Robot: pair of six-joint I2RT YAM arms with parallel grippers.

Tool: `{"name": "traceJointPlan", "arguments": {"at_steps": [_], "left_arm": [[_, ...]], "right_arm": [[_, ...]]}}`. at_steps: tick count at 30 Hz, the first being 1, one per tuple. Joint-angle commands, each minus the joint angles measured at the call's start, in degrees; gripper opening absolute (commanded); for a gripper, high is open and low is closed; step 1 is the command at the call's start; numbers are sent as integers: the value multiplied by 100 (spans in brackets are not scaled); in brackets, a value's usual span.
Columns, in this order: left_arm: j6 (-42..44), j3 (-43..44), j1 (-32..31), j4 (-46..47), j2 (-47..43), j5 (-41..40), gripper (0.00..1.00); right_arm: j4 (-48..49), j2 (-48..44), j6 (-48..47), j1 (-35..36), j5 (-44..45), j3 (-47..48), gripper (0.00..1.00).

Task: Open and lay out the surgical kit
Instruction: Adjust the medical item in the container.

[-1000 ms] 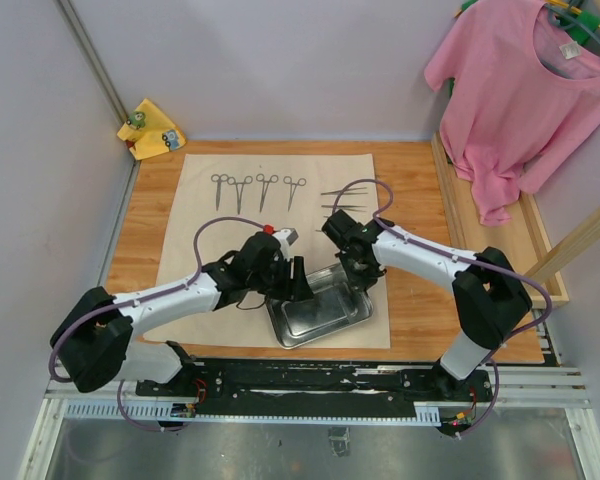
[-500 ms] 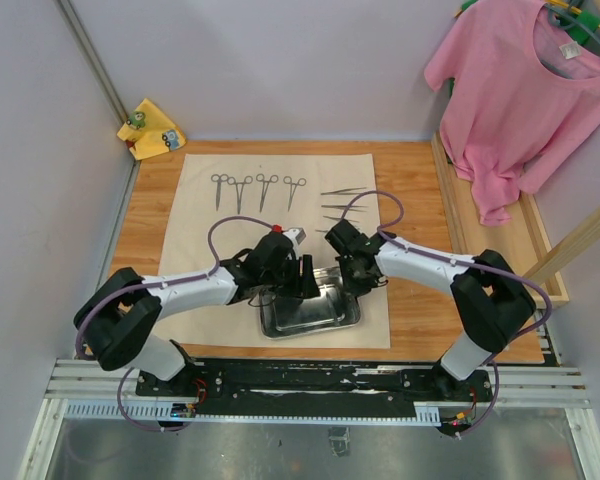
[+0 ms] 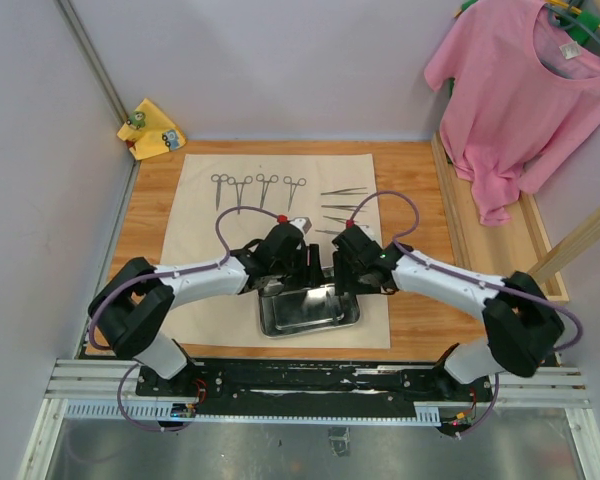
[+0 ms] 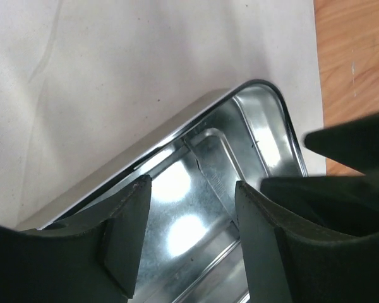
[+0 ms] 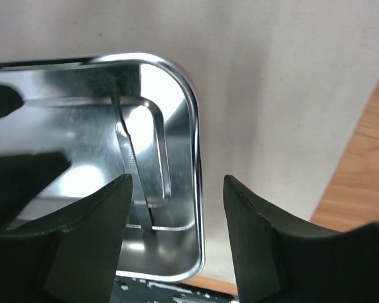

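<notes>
Now tray (image 3: 310, 312): shiny steel, scalpel (image 5: 130, 158) inside, on beige cloth (image 3: 205, 240).
left gripper (image 4: 188, 214): jaws apart, over tray's back edge.
right gripper (image 5: 175, 189): jaws apart, astride right rim.

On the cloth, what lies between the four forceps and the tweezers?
Nothing but bare cloth; the top view shows forceps and tweezers apart.

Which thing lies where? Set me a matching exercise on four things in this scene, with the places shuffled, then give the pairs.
Things:
1. ring-handled forceps
2. tweezers
3. steel tray
4. pink T-shirt

Places:
A. hanging at the far right, off the cloth
B. near middle of the beige cloth
C. far left part of the cloth, in a row
D. far right part of the cloth

Pairs: 1-C, 2-D, 3-B, 4-A
</notes>
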Motion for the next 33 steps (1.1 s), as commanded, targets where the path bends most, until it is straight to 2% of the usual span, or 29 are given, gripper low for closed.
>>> {"name": "traceJointPlan", "arguments": {"at_steps": [1, 4, 8, 11, 20, 33], "left_arm": [[-102, 286, -95, -152, 189, -286, 59], [-189, 330, -124, -174, 219, -388, 59], [-297, 517, -248, -281, 384, -594, 58], [-396, 573, -309, -295, 416, -755, 57], [-540, 792, -443, -449, 757, -1010, 57], [-496, 880, -465, -766, 820, -1238, 58]], "right_arm": [[-215, -1242, -166, 56, 381, -317, 62], [-332, -1975, -371, 46, 520, -570, 59], [-190, -2492, -545, -46, 797, -1126, 28], [-21, -2521, -675, -331, 570, -1432, 17], [606, -1559, -911, -362, -425, -1454, 4], [1023, -1635, -411, 408, -446, -1805, 3]]}}
